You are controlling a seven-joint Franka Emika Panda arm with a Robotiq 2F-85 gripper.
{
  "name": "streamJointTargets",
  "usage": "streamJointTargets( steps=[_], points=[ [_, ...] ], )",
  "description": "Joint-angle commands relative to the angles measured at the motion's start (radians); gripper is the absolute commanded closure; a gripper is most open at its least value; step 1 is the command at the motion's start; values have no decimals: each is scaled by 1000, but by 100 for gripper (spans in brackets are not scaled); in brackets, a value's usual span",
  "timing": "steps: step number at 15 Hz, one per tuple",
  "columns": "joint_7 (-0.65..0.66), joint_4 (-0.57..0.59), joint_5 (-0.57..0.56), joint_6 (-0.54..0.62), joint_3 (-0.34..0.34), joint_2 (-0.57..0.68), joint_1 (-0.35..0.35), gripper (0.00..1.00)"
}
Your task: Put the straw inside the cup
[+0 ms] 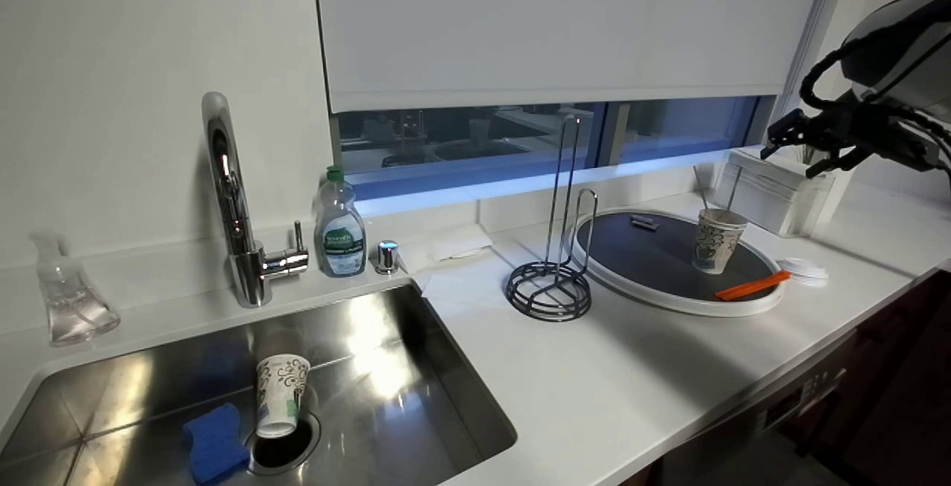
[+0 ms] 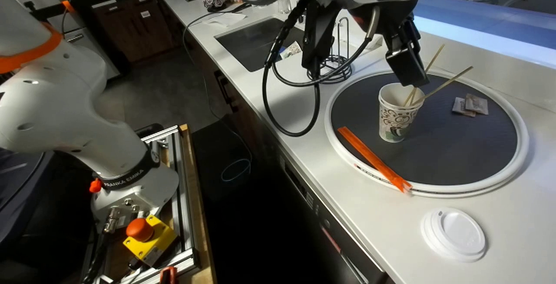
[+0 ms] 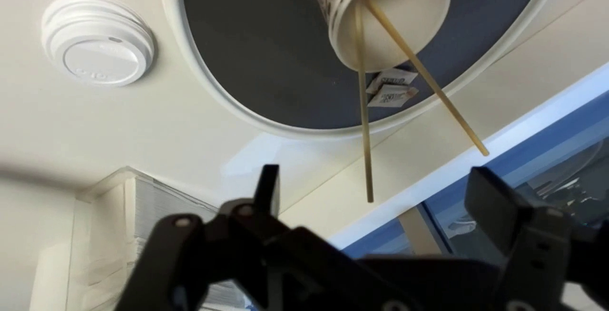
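Observation:
The cup is a patterned paper cup [image 1: 717, 244] standing upright on a dark round board with a white rim; it also shows in an exterior view [image 2: 395, 121] and in the wrist view [image 3: 395, 30]. Two thin tan straws [image 2: 449, 84] lean out of it, their lower ends inside; the wrist view shows one straw [image 3: 364, 121] and the other straw [image 3: 442, 97]. My gripper [image 1: 791, 162] is above the counter, higher than the cup. In the wrist view the gripper [image 3: 373, 185] is open, with nothing held. One straw's tip appears between the fingertips there; whether it is truly between them I cannot tell.
An orange strip [image 2: 373, 158] lies across the board's rim [image 2: 523, 145]. White lids [image 2: 454, 234] and small packets [image 2: 470, 104] are nearby. A wire holder [image 1: 550, 289] stands beside the board, a white box [image 1: 773, 189] behind. Another paper cup [image 1: 281, 397] lies in the sink.

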Motion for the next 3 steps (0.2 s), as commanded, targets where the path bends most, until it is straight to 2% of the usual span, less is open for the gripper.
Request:
streamJointTargets(
  steps=[1,2,3],
  points=[
    [-42,-23,-14,-85,-21,-27,-14,0],
    [-41,-23,-16,-96,-25,-22,-17,0],
    [-27,-3,-4,-56,-18,-2,-9,0]
  ],
)
